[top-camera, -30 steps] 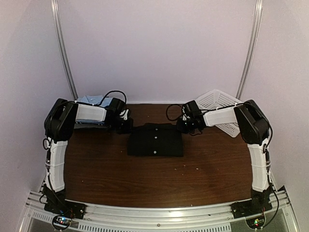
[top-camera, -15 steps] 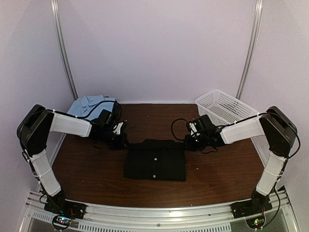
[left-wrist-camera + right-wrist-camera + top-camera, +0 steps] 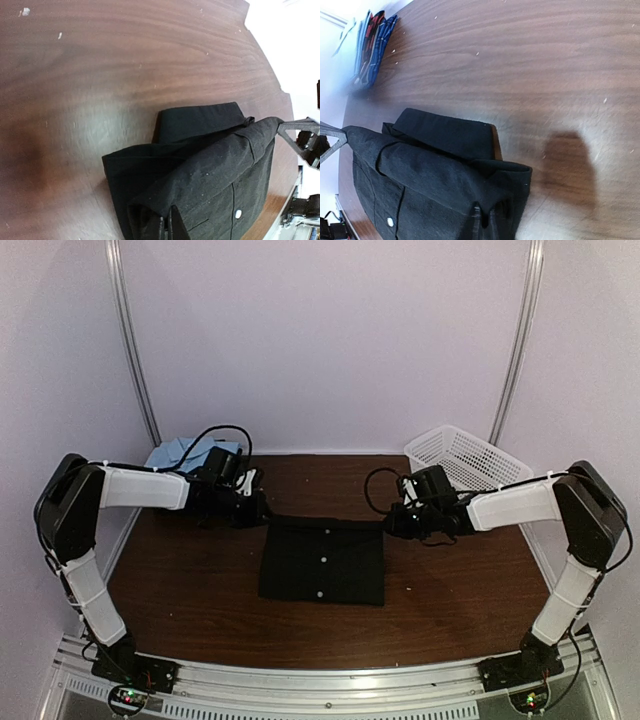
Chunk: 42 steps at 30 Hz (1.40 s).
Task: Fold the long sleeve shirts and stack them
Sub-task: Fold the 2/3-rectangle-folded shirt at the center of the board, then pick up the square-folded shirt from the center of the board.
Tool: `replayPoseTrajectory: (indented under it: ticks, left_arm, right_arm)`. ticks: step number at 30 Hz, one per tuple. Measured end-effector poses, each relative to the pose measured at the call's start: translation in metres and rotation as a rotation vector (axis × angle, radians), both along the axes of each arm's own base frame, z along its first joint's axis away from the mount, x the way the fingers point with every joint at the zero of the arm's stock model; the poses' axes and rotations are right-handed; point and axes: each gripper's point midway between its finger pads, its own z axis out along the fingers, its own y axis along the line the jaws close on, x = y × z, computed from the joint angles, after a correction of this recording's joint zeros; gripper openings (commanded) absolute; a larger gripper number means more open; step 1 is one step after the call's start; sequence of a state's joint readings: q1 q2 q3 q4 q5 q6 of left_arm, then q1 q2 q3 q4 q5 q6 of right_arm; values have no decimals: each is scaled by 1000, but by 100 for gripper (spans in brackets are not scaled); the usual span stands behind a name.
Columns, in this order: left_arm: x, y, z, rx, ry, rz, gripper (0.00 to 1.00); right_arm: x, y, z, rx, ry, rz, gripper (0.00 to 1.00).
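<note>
You have the black shirt (image 3: 322, 560) at the middle of the table (image 3: 200, 600), folded into a near-square slab with its button side up. The cloth is matte, woven and slightly flecked with lint. Small white buttons (image 3: 238, 214) run down a stitched placket.

Its far edge is raised. The top layer hangs taut between the two far corners, and beneath it the folded layers stick out unevenly with loose, partly lifted edges.

The left gripper (image 3: 262, 515) is pinched tight on the far-left corner. The right gripper (image 3: 390, 525) is clamped on the far-right corner. In both wrist views the fingers are cut off by the bottom edge, so you see only dark tips sunk in bunched fabric.

The table is dark brown wood grain, glossy enough to carry a pale sheen, with a few pale specks.

At the far left the light blue shirt (image 3: 168, 453) lies mostly hidden behind the left arm and its cable. The right wrist view shows a folded pile (image 3: 372, 45) edge-on, in blue and red layers, too blurred to tell the pattern.

At the far right stands a white basket (image 3: 465, 458) of plastic mesh.
</note>
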<state>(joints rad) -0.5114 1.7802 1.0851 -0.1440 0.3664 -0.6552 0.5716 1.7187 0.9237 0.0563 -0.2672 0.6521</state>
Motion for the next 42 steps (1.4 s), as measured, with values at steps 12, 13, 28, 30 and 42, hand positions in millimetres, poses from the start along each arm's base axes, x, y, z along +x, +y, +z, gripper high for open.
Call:
replayPoseTrajectory:
  ticks: [12,13,28,30,42]
  left_arm:
    - [32,25,-3,78,-23,85,45]
    - [30,24,-2,80,-23,81,43]
    - [17,-32,-9,16,6,-53,13]
    - [24,-38,-18,17,19,-61,12]
    - [57,-53,-64,69,38,-67,7]
  right_arm:
    - [9,-22,13,-135,-35,-70,40]
    - [6,-17,16,-139,-41,-57,39]
    - [12,85,11,-156,-94,119,35]
    - [16,84,-2,-174,-75,121,35]
    - [47,56,-32,-177,-10,56,35]
